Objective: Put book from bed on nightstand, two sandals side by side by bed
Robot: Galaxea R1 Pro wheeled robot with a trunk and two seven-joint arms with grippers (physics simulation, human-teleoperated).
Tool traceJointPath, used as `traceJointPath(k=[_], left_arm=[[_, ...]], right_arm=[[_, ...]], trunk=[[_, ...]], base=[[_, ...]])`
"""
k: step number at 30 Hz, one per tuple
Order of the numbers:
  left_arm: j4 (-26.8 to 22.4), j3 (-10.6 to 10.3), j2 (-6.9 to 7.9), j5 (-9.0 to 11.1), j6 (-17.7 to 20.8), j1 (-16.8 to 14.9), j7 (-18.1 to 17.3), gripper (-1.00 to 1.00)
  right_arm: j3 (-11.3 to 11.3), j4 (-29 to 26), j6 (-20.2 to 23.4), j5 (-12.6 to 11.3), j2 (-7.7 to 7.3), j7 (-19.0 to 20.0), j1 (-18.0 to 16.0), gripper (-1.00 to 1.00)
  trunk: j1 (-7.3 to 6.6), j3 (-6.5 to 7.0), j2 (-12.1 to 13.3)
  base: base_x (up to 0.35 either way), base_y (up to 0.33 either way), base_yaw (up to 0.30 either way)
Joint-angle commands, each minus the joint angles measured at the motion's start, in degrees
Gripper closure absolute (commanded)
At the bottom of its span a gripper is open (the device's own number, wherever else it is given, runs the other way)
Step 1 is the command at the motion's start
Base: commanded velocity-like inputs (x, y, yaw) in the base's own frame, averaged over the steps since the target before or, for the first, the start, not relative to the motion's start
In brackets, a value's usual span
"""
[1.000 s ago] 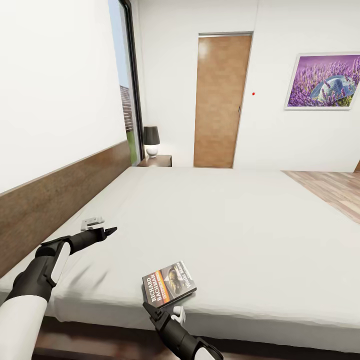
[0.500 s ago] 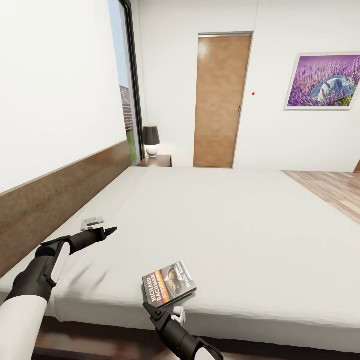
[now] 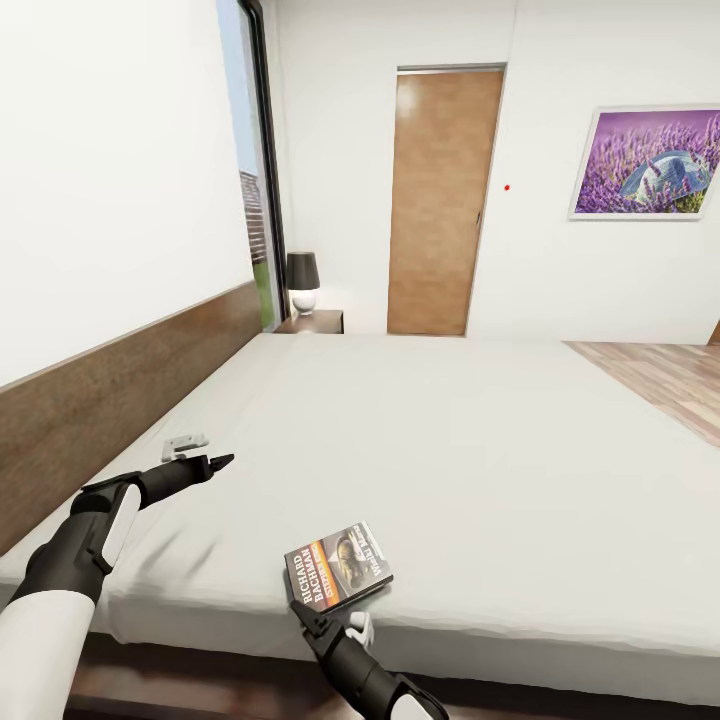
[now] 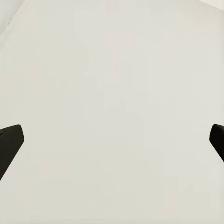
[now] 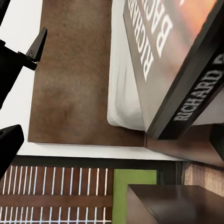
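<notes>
The book [image 3: 338,570] lies flat near the front edge of the bed [image 3: 450,440], its dark cover with an orange band and "RICHARD BACHMAN" facing up. My right gripper [image 3: 322,612] is open just below the book's near edge. In the right wrist view the book [image 5: 172,60] looms close, its spine between the spread fingers of the right gripper [image 5: 114,142]. My left gripper [image 3: 215,463] hovers over the mattress near the headboard [image 3: 120,400], and the left gripper [image 4: 112,140] is open with nothing held. A nightstand [image 3: 312,322] stands at the bed's far corner. The sandals are out of view.
A black-shaded lamp [image 3: 303,280] stands on the nightstand beside a tall window [image 3: 250,180]. A brown door [image 3: 443,200] and a lavender picture [image 3: 645,162] are on the far wall. A small pale part of my left gripper shows over the mattress. Wood floor [image 3: 660,375] shows right of the bed.
My right gripper has crept slightly closer to the book's near edge. The left arm, the book and the view have not moved.
</notes>
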Motion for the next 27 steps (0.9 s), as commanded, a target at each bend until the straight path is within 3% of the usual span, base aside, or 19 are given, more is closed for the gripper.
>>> traceJointPath(k=[1,14,27], left_arm=[[-0.04,0.11,0.0,0.34,0.45,-0.03,-0.09,-1.0],[-0.03,0.12,0.0,0.34,0.49,0.0,-0.09,-1.0],[-0.05,0.12,0.0,0.29,0.49,0.02,-0.09,-1.0]], right_arm=[[0.08,0.07,0.36,-0.71,0.0,0.17,-0.06,-1.0],[-0.15,0.35,-1.85,-2.27,0.0,0.23,-0.06,-1.0],[-2.49,0.51,-2.44,-2.41,0.0,0.46,-0.06,-1.0]], trunk=[[-0.01,-0.06,-0.02],[-0.01,-0.06,-0.02],[-0.01,-0.06,-0.02]], base=[[0.0,0.0,0.0],[0.0,0.0,0.0],[0.0,0.0,0.0]])
